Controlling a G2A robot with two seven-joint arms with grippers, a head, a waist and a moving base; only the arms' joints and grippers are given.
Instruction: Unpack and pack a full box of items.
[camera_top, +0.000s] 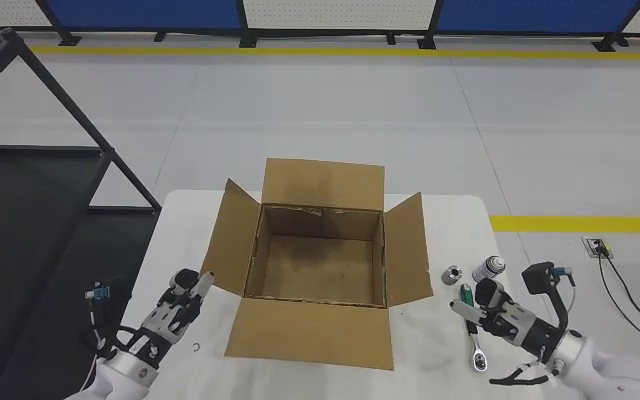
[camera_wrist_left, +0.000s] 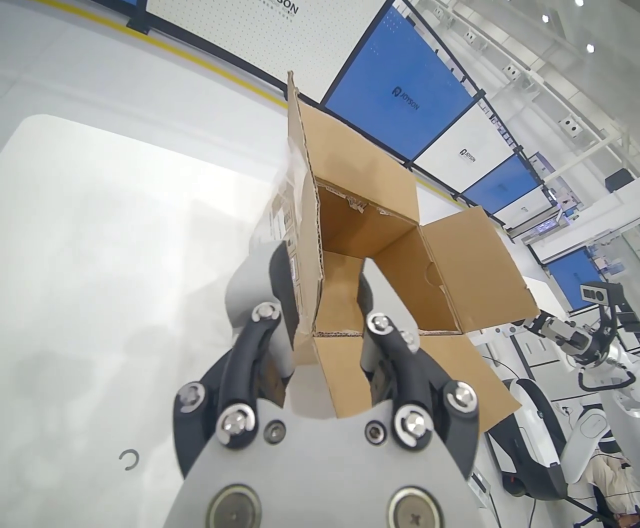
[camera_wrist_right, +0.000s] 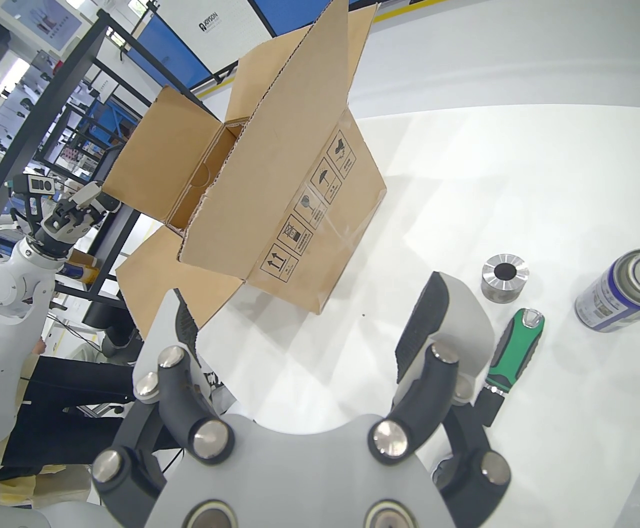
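Observation:
An open cardboard box (camera_top: 315, 270) stands in the middle of the white table (camera_top: 420, 345), all flaps folded out and its inside bare. My left gripper (camera_top: 195, 283) is open beside the box's left flap; in the left wrist view the flap's edge (camera_wrist_left: 307, 260) lies in line with the gap between the fingers (camera_wrist_left: 280, 280). My right gripper (camera_wrist_right: 305, 305) is open and holds nothing, to the right of the box (camera_wrist_right: 300, 165). Next to it lie a green-handled ratchet (camera_wrist_right: 515, 345), a short metal cylinder (camera_wrist_right: 505, 278) and a spray can (camera_wrist_right: 610, 295).
A small metal ring (camera_top: 195, 347) lies on the table near the left arm. The ratchet (camera_top: 467, 300), cylinder (camera_top: 452, 273) and can (camera_top: 489, 267) cluster near the table's right edge. A dark frame (camera_top: 70, 110) stands off the table's left side.

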